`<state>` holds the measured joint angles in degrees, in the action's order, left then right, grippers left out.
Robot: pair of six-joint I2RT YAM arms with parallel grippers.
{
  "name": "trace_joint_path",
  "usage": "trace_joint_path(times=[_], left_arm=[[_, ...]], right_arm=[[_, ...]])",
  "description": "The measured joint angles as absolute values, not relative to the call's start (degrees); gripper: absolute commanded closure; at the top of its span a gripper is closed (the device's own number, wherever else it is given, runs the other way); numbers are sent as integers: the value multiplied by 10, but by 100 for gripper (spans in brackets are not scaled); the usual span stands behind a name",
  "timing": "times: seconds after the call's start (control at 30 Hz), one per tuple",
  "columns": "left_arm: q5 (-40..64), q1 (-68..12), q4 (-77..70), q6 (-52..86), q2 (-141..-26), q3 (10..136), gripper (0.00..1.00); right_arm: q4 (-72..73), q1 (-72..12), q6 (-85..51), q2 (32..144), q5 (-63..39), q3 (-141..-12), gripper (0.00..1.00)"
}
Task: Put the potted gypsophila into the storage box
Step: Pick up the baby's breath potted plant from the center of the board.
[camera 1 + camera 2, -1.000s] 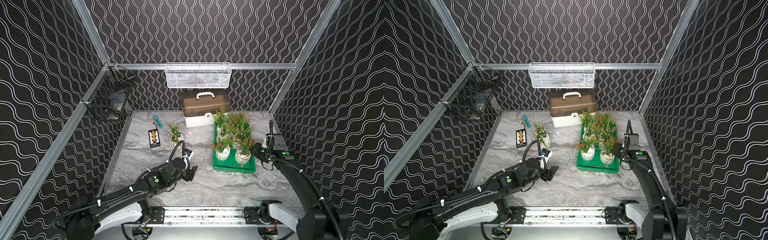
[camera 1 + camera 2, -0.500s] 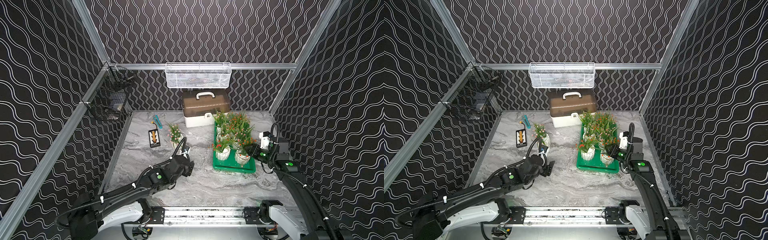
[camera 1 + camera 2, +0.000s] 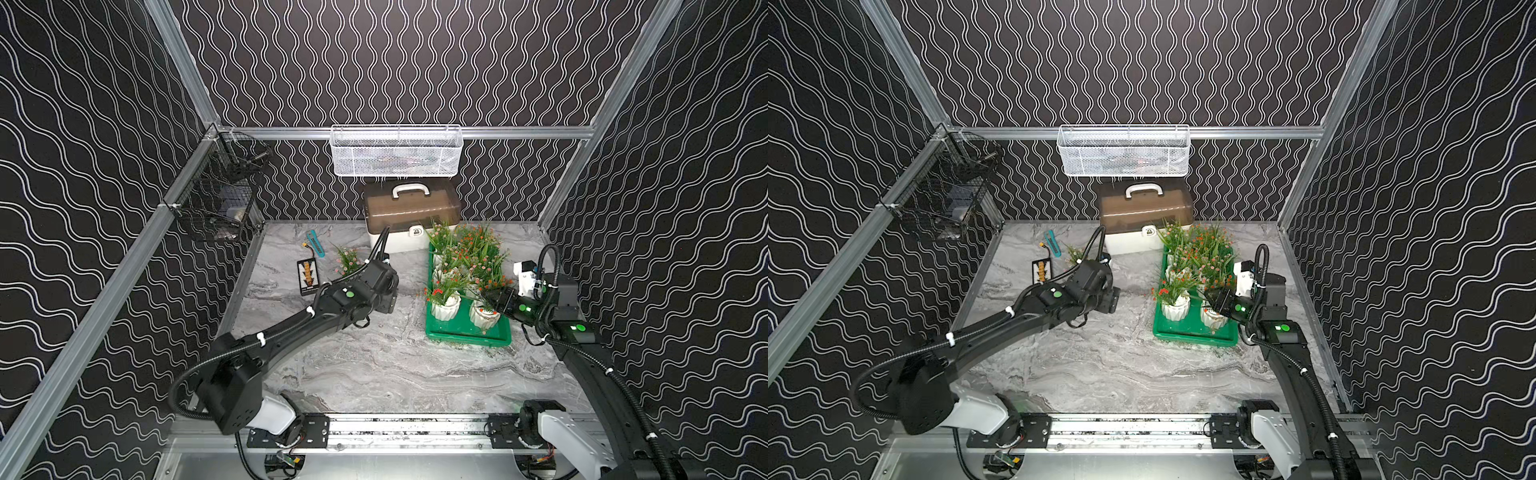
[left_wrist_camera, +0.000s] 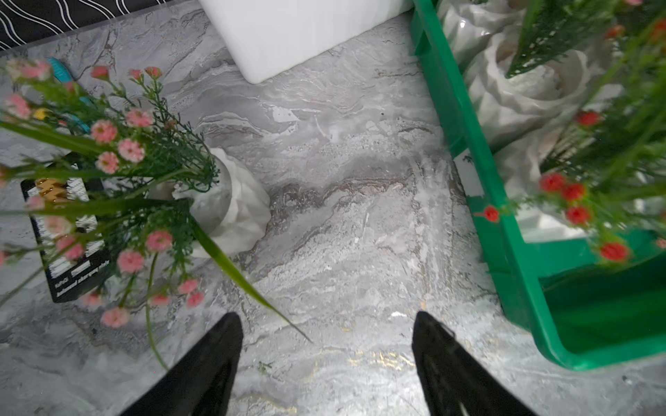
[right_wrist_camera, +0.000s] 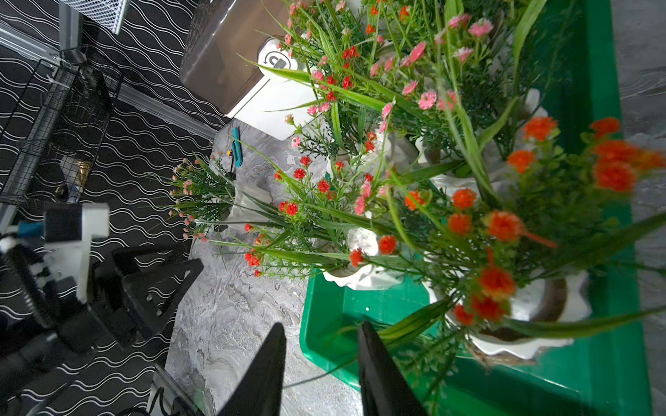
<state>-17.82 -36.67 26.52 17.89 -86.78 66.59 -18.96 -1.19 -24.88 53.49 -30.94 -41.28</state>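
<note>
A: Any text or brands?
B: Hardly. The black card [image 4: 68, 230] on the worktop [image 3: 374, 365] has white print and a gold zigzag mark, but the letters are too blurred to read. The white case with brown lid [image 3: 411, 212] has a round lock icon on its latch [image 5: 275, 59]. No brand seen.

A: Left arm pose?
B: The left arm [image 3: 291, 328] runs from lower left of the top views diagonally up to centre frame, wrist tipped down. The left pincer [image 4: 324, 315] is spread wide with nothing in it. It's over bare marble between the lone pink gypsophila pot [image 3: 347, 261] and the storage box [image 3: 465, 338]. One long leaf of that plant reaches close to a finger; can't tell if they touch.

A: Right arm?
B: The right arm [image 3: 582, 357] comes up the right edge of the frame, wrist turned in toward the box. The right pincer [image 5: 321, 326] has its fingers a narrow gap apart, pinching nothing. It's at the box's near end, just beside the orange-flowered pot [image 3: 484, 320]. Thin stems lie near the fingers.

A: Task items, where?
B: The storage box is right of centre in both top views, close in front of the white case. It's crowded with upright potted gypsophila [image 3: 1200, 266] in red, orange and pink. The lone pink pot stands upright on the worktop left of centre, outside the box, just beside the black card.

A: Anything else?
B: A teal tool [image 3: 316, 243] lies above the card in frame. A white mesh basket [image 3: 397, 151] hangs upper centre, and a black wire basket [image 3: 216, 203] upper left.
</note>
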Motion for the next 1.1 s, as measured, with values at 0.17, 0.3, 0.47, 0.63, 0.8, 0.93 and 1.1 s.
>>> trace_joint_path(times=[0.17,0.3,0.47,0.63,0.8,0.93,1.1], left_arm=[[-178,-340,292,166,-950,727,29],[-178,-318,307,157,-975,755,33],[-178,-303,313,146,-1007,786,37],[-175,-289,321,144,-1039,806,39],[-189,-284,328,145,-1063,820,40],[-195,-281,332,144,-1077,829,41],[-197,-276,335,142,-1097,838,43]], right_arm=[[-190,-13,-249,544,-313,-413,64],[-189,-13,-249,545,-321,-413,64],[-189,-14,-249,548,-323,-413,64],[-190,-14,-249,549,-322,-413,64],[-189,-14,-249,542,-324,-413,64],[-188,-14,-250,547,-329,-412,64],[-184,-14,-251,556,-345,-412,64]])
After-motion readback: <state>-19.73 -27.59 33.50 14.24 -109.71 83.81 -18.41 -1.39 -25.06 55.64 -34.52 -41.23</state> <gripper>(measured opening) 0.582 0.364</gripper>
